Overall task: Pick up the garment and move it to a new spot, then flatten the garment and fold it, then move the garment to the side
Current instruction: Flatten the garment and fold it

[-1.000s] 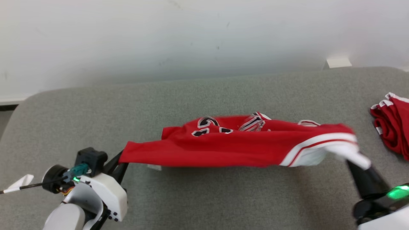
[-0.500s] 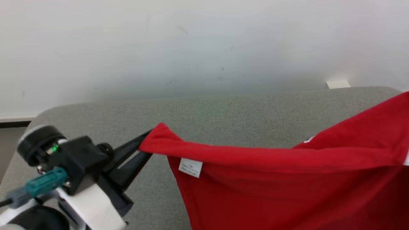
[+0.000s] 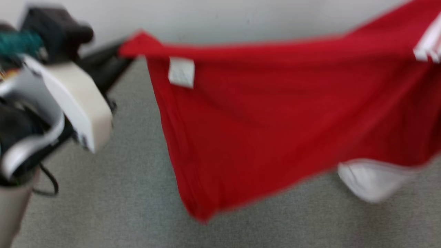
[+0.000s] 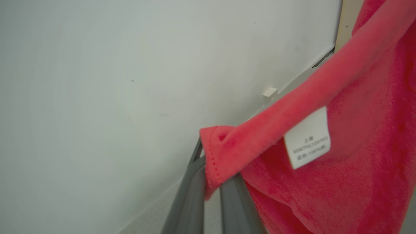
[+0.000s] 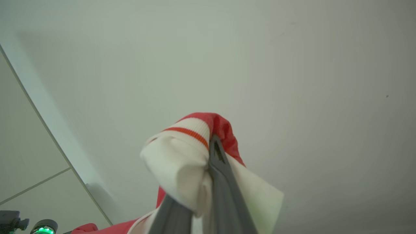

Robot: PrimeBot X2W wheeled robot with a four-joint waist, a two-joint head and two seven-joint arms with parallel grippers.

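Observation:
The garment (image 3: 275, 117) is a red jersey with white trim, hanging spread in the air above the grey table (image 3: 120, 213) in the head view. A white care label (image 3: 181, 71) shows near its upper left corner. My left gripper (image 3: 121, 55) is shut on that corner; in the left wrist view the gripper (image 4: 211, 177) pinches the red hem of the garment (image 4: 357, 146) beside the label (image 4: 308, 138). In the right wrist view my right gripper (image 5: 208, 152) is shut on the garment's white and red striped cuff (image 5: 182, 152), pointing up toward the wall.
The pale wall (image 3: 241, 17) stands just behind the table. A small white block (image 4: 269, 92) sits where the wall meets the table's far edge. The left arm's white casing (image 3: 79, 100) fills the left of the head view.
Both grippers have lifted the garment off the table, and it now hangs spread between them. The head view has shifted as well.

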